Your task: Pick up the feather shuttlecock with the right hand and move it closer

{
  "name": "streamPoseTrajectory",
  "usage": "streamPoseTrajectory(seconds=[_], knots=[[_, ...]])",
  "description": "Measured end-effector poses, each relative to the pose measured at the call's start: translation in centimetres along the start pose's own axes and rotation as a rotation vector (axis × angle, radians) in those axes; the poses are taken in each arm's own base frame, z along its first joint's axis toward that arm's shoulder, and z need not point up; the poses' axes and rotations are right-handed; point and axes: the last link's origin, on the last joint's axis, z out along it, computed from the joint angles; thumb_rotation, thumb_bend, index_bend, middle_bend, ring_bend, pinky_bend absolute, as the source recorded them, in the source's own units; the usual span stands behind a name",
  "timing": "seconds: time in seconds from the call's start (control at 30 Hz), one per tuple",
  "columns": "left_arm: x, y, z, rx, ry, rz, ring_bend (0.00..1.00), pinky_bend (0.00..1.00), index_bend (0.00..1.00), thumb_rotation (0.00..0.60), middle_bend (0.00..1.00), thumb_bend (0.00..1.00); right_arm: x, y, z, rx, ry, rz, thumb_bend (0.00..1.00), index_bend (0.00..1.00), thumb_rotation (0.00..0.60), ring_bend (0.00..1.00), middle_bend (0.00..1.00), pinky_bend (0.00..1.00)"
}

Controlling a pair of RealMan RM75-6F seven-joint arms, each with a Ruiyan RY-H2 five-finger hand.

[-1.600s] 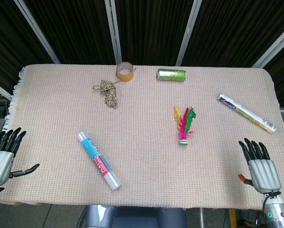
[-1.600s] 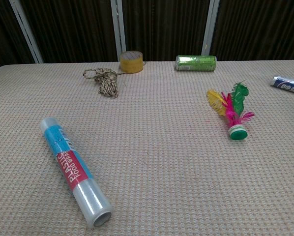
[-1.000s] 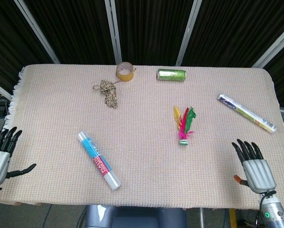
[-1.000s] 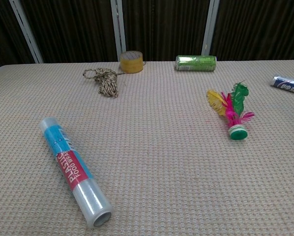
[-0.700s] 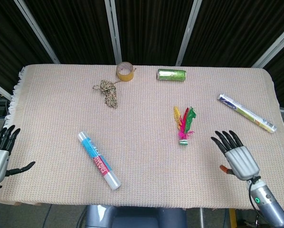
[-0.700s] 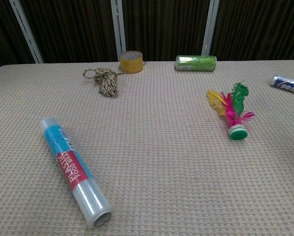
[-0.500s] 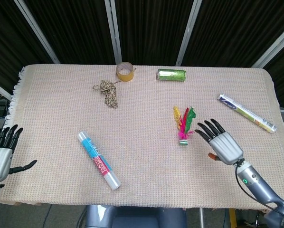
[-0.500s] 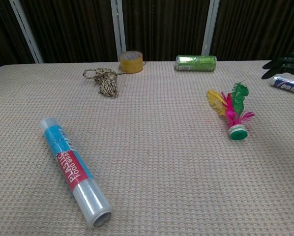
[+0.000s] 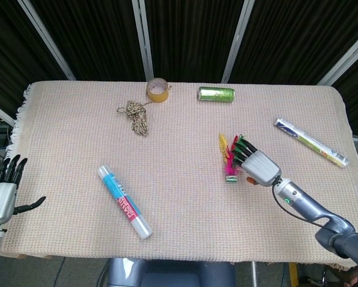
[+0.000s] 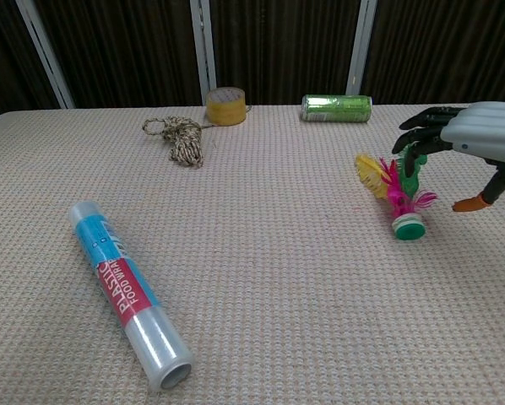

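Note:
The feather shuttlecock lies on the cloth right of centre, with yellow, pink and green feathers and its green-and-white base toward me. My right hand hovers just right of and above it, fingers spread over the feather tips and thumb hanging down, holding nothing. Whether the fingers touch the feathers I cannot tell. My left hand stays off the table's left front corner, fingers apart and empty.
A plastic wrap roll lies front left. A twine bundle, a yellow tape roll and a green can lie along the back. A blue foil tube lies at the right.
My right hand has swept in from the front right corner, leftward and away from me, to just above the shuttlecock's feathers. The shuttlecock and my left hand have hardly moved.

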Motion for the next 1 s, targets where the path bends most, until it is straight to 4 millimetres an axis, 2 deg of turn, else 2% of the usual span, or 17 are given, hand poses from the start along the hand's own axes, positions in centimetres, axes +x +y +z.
streamPoseTrajectory(seconds=[0.2,0.5,1.0], knots=[[-0.4,0.1,0.0,0.021,0.009,0.023,0.00,0.00,0.00,0.341,0.00,0.12,-0.4,1.2,2.2,0.038,-0.050,-0.059,0.15,0.35,0.600,0.00,0.17,0.05],[-0.5,0.4,0.2,0.051,0.028,0.036,0.00,0.00,0.00,0.341,0.00,0.12,-0.4,3.3,3.9,0.032,-0.095,-0.090,0.15,0.35,0.600,0.00,0.17,0.05],[-1.0,0.0,0.8,0.078,0.014,0.052,0.00,0.00,0.00,0.349,0.00,0.13,-1.1,1.9,7.5,0.048,-0.141,-0.101,0.15,0.35,0.600,0.00,0.17,0.05]])
